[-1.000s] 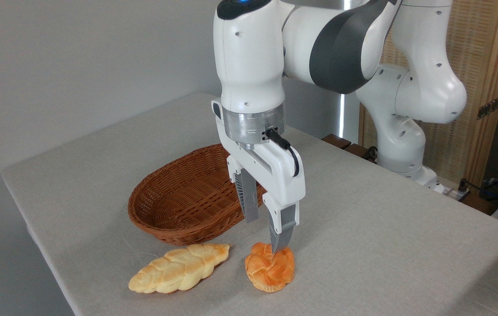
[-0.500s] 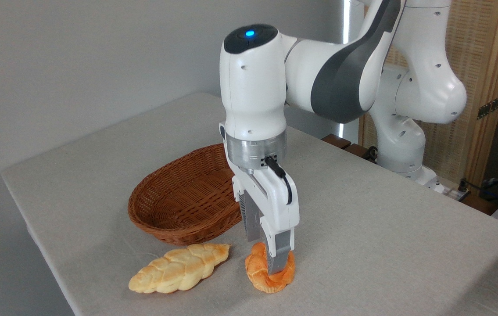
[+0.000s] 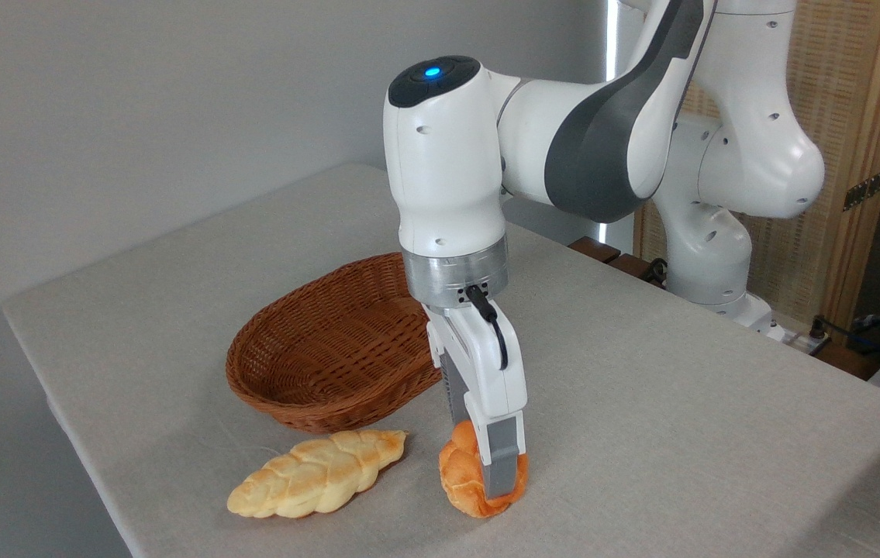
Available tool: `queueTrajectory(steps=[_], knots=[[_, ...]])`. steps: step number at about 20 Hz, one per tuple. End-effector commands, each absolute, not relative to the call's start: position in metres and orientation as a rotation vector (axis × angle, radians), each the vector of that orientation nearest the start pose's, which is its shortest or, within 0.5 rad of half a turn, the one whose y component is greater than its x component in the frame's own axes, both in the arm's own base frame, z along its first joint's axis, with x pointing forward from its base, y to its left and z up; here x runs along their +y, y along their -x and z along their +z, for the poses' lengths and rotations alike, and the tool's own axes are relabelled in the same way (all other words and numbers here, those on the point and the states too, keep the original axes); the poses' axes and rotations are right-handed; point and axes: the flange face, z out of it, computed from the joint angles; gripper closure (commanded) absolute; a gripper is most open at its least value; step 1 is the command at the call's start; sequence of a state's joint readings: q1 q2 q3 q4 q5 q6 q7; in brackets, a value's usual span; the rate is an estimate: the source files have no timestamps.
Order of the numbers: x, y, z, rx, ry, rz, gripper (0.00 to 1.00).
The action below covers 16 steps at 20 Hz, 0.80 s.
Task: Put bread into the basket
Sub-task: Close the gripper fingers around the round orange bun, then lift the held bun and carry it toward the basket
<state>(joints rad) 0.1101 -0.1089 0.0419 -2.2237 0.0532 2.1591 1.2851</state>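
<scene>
One arm is at work over the table (image 3: 680,434), its gripper (image 3: 490,473) pointing straight down at the front edge area. The near finger (image 3: 503,461) lies flat against the front face of the bread (image 3: 461,480); the far finger is hidden behind the bun, so full contact on that side cannot be confirmed. The fingers are wide open, so the gripper is not pinching the bread between them.

Bread position — on the cloth-covered table, underside touching or nearly touching the surface, right of the pale braided loaf (image 3: 317,473) and apart from it. It is not in the basket (image 3: 308,364).

Basket — oval, brown wicker, standing upright on the table behind and to the left of the bun, near it but not touching. Its interior shows nothing inside on the visible part; the arm's wrist covers its right end.

Loaf — lies flat just in front of the basket's near rim.
</scene>
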Motion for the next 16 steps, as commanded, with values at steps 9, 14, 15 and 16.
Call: queueTrajectory(steps=[9, 14, 15, 16], knots=[[0.0793, -0.4987, 0.4179, 1.725, 2.563, 0.028, 0.65], [0.0793, -0.4985, 0.4178, 1.725, 2.564, 0.029, 0.70], [0.0793, -0.4985, 0.4178, 1.725, 2.564, 0.029, 0.70], [0.0793, -0.4985, 0.4178, 1.725, 2.564, 0.029, 0.70]])
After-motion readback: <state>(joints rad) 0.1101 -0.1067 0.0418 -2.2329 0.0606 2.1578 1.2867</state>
